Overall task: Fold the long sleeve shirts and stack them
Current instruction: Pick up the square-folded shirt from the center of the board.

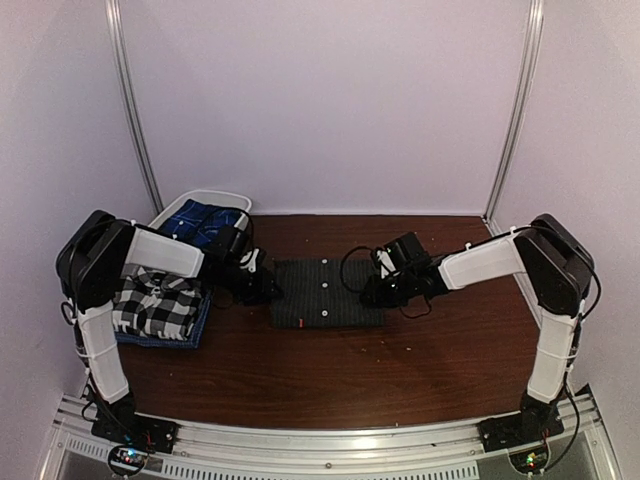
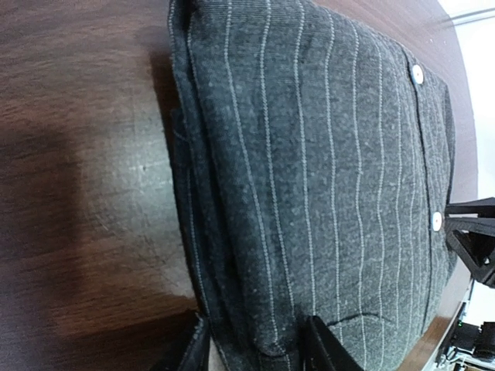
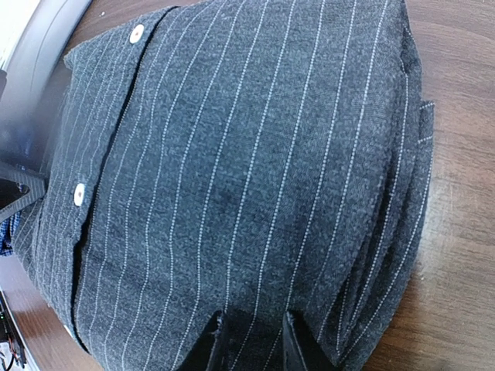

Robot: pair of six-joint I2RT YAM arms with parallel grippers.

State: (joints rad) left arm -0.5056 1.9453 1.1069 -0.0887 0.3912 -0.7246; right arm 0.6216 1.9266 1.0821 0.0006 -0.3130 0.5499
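Note:
The dark charcoal pinstriped shirt (image 1: 325, 292) lies folded in a rectangle at the table's middle, its white buttons facing up. My left gripper (image 1: 265, 285) is at its left edge; in the left wrist view its fingers (image 2: 321, 349) close round the thick folded edge (image 2: 263, 309). My right gripper (image 1: 378, 290) is at the right side; its fingers (image 3: 298, 344) are part open at the top cloth (image 3: 232, 193) just inside that edge. The black-and-white checked shirt (image 1: 155, 303) lies folded at the left on top of the plain dark blue shirt (image 1: 198, 330).
A white bin (image 1: 235, 198) at the back left holds blue checked cloth (image 1: 205, 222). The brown wooden table (image 1: 400, 370) ends in a metal rail at the near edge. Pale walls and two metal posts stand behind.

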